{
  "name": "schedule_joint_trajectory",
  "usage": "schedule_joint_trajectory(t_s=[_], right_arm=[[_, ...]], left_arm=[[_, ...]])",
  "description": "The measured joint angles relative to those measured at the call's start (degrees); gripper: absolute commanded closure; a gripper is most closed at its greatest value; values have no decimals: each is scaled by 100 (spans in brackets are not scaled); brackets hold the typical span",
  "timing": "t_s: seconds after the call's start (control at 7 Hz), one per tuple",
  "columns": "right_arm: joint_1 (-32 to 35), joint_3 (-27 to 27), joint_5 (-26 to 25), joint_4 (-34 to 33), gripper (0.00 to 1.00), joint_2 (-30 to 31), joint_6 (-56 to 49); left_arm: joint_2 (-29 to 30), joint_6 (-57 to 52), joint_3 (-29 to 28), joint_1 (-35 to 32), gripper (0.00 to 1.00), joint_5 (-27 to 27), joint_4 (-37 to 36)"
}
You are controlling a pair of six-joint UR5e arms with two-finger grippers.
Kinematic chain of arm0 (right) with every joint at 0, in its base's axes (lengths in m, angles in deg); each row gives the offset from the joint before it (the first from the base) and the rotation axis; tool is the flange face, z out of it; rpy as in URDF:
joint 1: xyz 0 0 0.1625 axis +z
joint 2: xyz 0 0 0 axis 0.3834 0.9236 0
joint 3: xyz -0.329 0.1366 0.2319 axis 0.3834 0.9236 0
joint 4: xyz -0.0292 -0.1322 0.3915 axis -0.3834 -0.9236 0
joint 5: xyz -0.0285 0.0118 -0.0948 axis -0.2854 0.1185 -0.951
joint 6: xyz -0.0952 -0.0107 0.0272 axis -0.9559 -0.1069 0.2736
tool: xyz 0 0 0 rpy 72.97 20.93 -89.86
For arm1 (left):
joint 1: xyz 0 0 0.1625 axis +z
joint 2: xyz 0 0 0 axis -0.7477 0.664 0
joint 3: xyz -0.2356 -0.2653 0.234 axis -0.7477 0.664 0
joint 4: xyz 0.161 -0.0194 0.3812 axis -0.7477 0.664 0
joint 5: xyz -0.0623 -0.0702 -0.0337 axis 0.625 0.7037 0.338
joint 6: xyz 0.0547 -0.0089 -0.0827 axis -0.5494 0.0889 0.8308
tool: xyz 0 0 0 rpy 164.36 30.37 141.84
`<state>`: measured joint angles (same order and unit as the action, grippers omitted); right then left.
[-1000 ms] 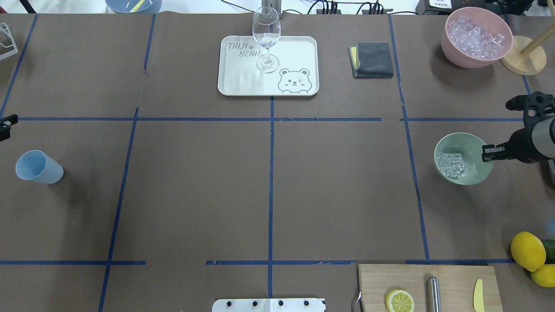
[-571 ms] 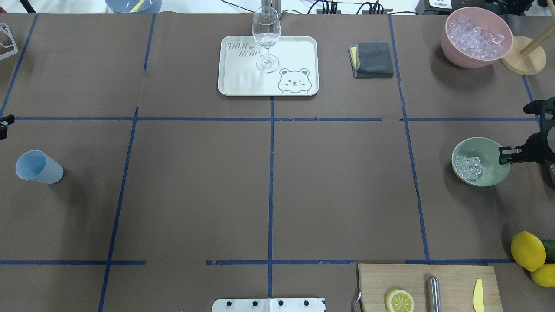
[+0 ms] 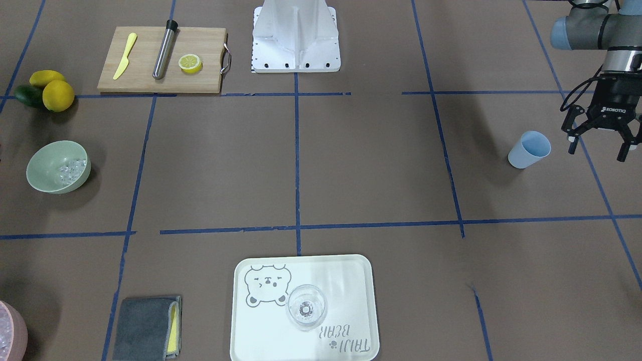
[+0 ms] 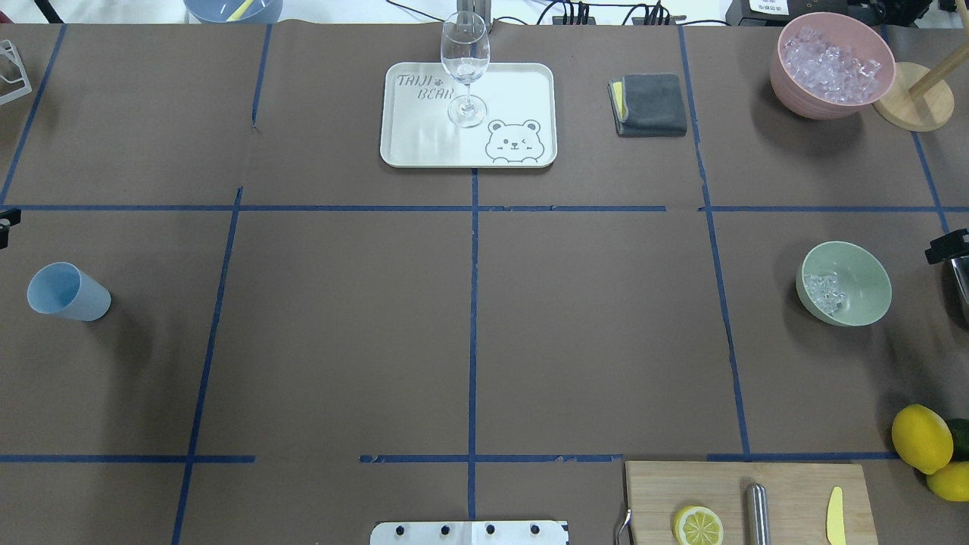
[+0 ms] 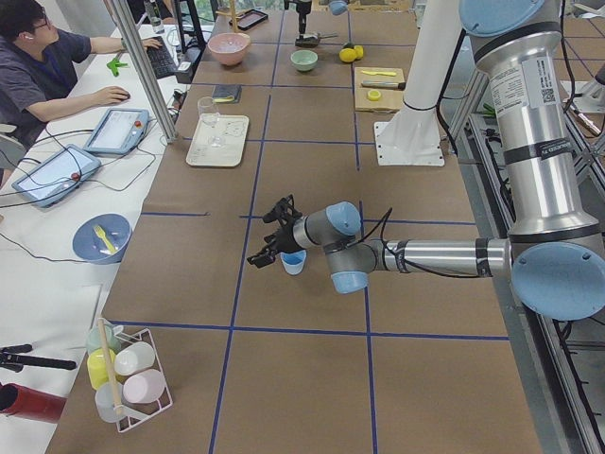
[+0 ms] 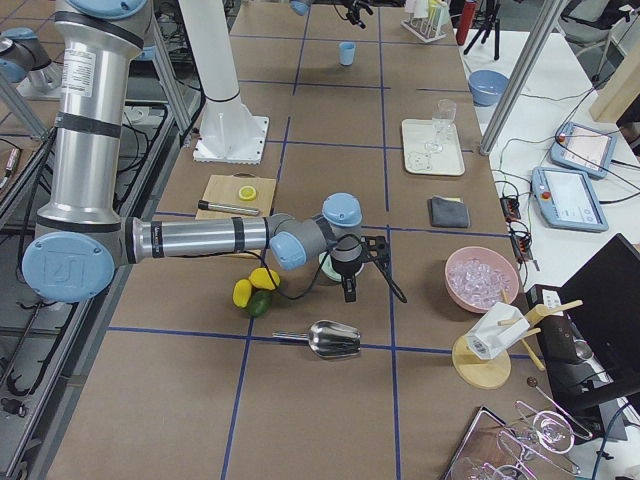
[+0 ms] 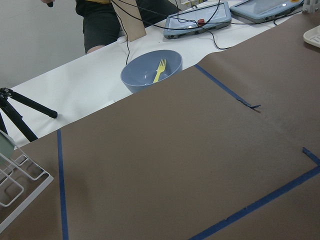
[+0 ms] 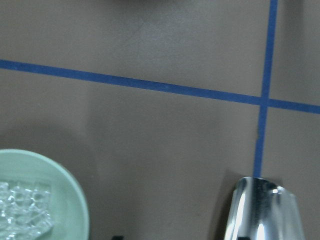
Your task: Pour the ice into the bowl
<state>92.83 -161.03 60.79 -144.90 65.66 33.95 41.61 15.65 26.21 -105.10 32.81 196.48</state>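
Note:
The sage-green bowl (image 4: 855,299) stands on the table at the right, with a small heap of clear ice (image 4: 824,291) inside. It also shows in the front view (image 3: 50,170) and in the right wrist view (image 8: 75,205). Only a black tip of my right gripper (image 4: 946,247) shows at the right edge. It is apart from the bowl, empty and open. My left gripper (image 3: 599,143) is open and empty, just beside the light blue cup (image 3: 529,149) at the table's left end.
A pink bowl (image 4: 791,83) of whitish ice stands at the back right beside a wooden stand (image 4: 912,98). A metal scoop (image 6: 335,340) lies near the green bowl. A tray (image 4: 515,91) with a wine glass, a grey cloth (image 4: 649,104), a cutting board (image 4: 787,492) and lemons (image 4: 920,437) are also on the table.
My right gripper carried the green bowl to the right, let go of its rim and drew back to the right edge. The bowl now stands alone.

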Motion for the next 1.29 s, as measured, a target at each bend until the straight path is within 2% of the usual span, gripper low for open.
schedule_joint_trajectory(t_s=[0.29,0.43,0.71,0.86,1.0,1.29], right_arm=[[733,17,83,-643,0,-48,-1421],[1032,17,193,-917,0,-55,-1947],[1412,27,807,-1240,0,10,-2375],[1468,68,950,-1277,0,36,-2415],[1488,215,985,-1283,0,27,-2390],[1547,523,1304,-1314,0,-125,-2133]], left_arm=[[304,-789,11,-1014,0,1508,-1178],[618,-1444,14,-1542,0,2087,-2164],[1006,-2414,13,-2142,0,2703,-4108],[1081,-2631,10,-2372,0,3154,-4909],[1085,-2735,-2,-2555,0,3576,-5439],[975,-2794,-21,-2754,0,3895,-5881]])
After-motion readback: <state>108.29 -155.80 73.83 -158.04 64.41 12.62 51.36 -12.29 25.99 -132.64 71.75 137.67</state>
